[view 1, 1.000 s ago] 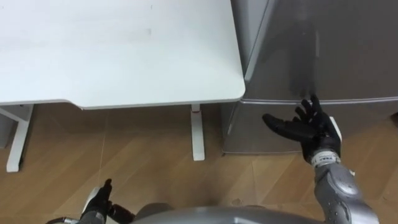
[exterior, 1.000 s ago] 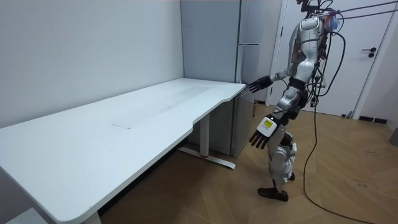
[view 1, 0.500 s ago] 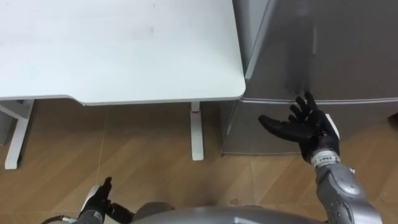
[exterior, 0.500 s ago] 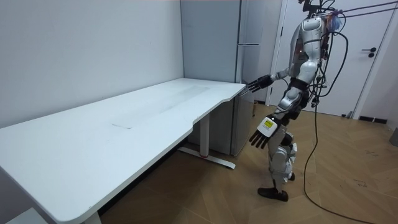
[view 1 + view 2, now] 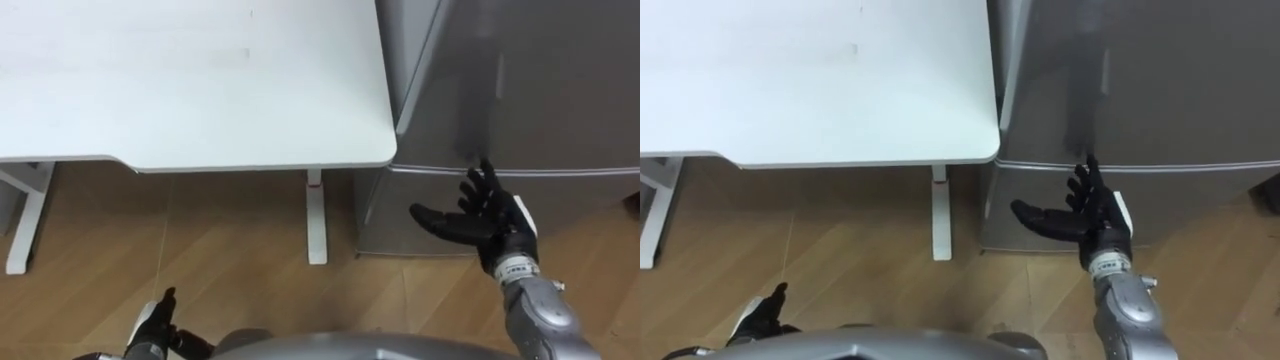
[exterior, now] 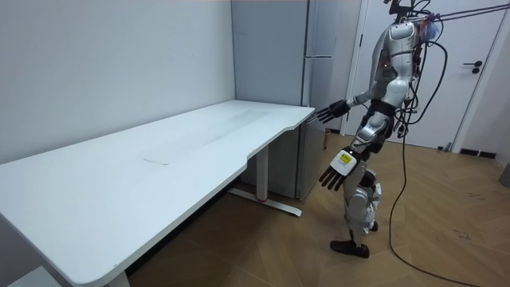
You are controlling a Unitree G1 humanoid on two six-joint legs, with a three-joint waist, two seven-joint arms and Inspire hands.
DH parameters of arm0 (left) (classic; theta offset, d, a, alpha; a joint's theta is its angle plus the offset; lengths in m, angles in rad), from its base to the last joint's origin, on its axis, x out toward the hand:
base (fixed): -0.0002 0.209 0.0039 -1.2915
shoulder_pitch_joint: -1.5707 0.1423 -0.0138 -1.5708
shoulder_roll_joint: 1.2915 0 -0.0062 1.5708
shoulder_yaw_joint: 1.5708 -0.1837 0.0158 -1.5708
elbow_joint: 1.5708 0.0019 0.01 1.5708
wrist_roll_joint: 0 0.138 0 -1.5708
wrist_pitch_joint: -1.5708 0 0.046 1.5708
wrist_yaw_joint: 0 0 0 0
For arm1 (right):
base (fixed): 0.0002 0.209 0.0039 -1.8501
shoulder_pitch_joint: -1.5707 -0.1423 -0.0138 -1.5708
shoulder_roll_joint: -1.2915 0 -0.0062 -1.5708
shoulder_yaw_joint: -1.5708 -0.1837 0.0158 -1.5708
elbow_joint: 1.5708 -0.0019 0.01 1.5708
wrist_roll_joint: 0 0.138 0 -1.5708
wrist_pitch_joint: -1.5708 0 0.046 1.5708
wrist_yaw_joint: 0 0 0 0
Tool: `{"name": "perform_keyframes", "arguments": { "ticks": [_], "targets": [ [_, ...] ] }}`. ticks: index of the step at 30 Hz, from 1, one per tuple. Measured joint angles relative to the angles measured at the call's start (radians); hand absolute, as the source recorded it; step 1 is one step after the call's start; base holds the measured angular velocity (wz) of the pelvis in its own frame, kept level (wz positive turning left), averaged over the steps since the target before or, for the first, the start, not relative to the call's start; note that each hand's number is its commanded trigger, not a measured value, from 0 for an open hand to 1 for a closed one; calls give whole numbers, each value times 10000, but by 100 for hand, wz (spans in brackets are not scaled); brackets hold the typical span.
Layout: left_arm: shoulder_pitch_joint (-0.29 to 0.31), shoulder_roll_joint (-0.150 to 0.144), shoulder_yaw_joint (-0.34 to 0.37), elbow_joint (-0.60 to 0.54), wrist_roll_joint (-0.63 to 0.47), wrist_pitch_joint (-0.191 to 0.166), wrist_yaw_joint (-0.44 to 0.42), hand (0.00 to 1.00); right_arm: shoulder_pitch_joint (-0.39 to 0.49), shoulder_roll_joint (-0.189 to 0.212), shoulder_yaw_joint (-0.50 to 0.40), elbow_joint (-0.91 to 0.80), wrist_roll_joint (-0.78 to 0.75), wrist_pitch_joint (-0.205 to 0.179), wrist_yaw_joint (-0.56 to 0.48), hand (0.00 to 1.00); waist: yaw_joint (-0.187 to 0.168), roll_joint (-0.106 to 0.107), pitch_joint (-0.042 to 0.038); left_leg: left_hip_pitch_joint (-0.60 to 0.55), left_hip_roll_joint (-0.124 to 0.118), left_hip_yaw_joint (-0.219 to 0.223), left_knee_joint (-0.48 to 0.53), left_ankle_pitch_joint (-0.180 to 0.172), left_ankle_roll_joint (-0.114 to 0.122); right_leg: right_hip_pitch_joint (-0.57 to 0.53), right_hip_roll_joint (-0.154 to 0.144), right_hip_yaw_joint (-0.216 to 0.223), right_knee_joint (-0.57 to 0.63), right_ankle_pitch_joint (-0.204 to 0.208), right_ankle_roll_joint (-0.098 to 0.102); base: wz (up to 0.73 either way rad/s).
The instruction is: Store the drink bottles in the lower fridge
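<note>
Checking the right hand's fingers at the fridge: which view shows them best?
The left eye view: the right hand shows close up, fingers spread, before the fridge. The right eye view shows much the same; in the room view it is small and distant.

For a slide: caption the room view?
Robot standing by the white rounded desk holds its open right hand toward the tall grey fridge, left hand hanging open.
</note>
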Motion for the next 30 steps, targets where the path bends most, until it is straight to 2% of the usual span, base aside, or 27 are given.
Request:
{"name": "perform_keyframes", "arguments": {
  "ticks": [3,9,11,12,13,16,17,20,21,22,23,25,27,28,30],
  "targets": [
    [22,-18,53,-6,-24,4,-53,0,-188,44,2,835,-961,13,96,0,59,0,-13,-2,-96,-231,84,-14,23,128,-24,-104,-118,-19,31,29],
    [157,-18,57,-21,-35,7,-120,0,-302,36,-36,1332,-2528,-2,49,0,104,-70,-3,1,-154,-339,108,-19,29,191,-64,-245,-134,-52,52,7],
    [158,-18,56,-21,-35,7,-120,0,-423,35,-37,1662,-2697,0,44,0,111,-98,7,5,-171,-341,106,-27,42,257,-79,-243,-133,-56,58,0],
    [160,-21,62,-26,-28,7,-133,0,-454,36,-39,1775,-2703,-1,29,0,109,-150,41,3,-188,-361,97,-33,53,274,-91,-231,-136,-64,72,3],
    [155,-21,66,-25,-28,8,-138,0,-458,37,-39,1838,-2684,-13,10,0,101,-97,38,7,-197,-370,88,-34,55,280,-100,-229,-141,-67,78,3],
    [144,-20,85,8,-35,6,-128,0,-598,44,-39,2659,-2633,-106,-36,0,114,-181,57,135,-241,-388,-39,-39,68,381,-139,-240,-150,-85,106,1],
    [142,-20,107,70,-44,6,-126,0,-624,56,-40,3037,-2604,-125,-42,0,116,-151,88,206,-255,-391,-48,-43,73,445,-154,-242,-155,-104,132,3],
    [149,-33,166,234,-84,7,-97,0,-802,134,-165,4326,-2404,-238,-52,0,95,-192,89,300,-298,-419,-88,-54,88,505,-187,-246,-190,-135,157,0],
    [195,-98,365,302,-3,9,-96,0,-909,220,-351,5005,-2368,-238,-67,0,114,-247,50,309,-309,-418,-72,-64,102,534,-191,-245,-228,-139,161,0],
    [227,-137,476,329,21,26,-99,0,-929,251,-429,5298,-2368,-232,-72,0,115,-230,51,315,-315,-418,-68,-69,108,549,-193,-243,-246,-140,164,0],
    [277,-153,552,355,51,79,-125,0,-925,299,-561,5815,-2337,-198,-46,0,119,-221,55,350,-336,-419,-57,-74,114,594,-199,-237,-283,-149,177,0],
    [385,-215,854,415,76,275,-223,0,-959,380,-821,6571,-2135,-149,-15,0,104,-261,0,366,-354,-424,-79,-83,126,635,-217,-233,-281,-157,191,2],
    [426,-221,936,559,266,731,-284,0,-1161,351,-1026,7836,-1675,99,-7,0,108,-267,-7,412,-379,-439,-65,-125,146,759,-236,-250,-283,-164,202,2],
    [422,-227,947,675,394,841,-295,0,-1219,324,-1067,8139,-1490,171,-10,0,114,-257,2,480,-393,-437,-68,-129,150,766,-248,-257,-279,-170,211,0],
    [447,-238,955,781,710,1361,-356,0,-1353,240,-1172,8853,-1218,555,-35,0,74,-243,10,543,-406,-476,-36,-197,161,872,-258,-265,-268,-193,246,2]
  ]
}}
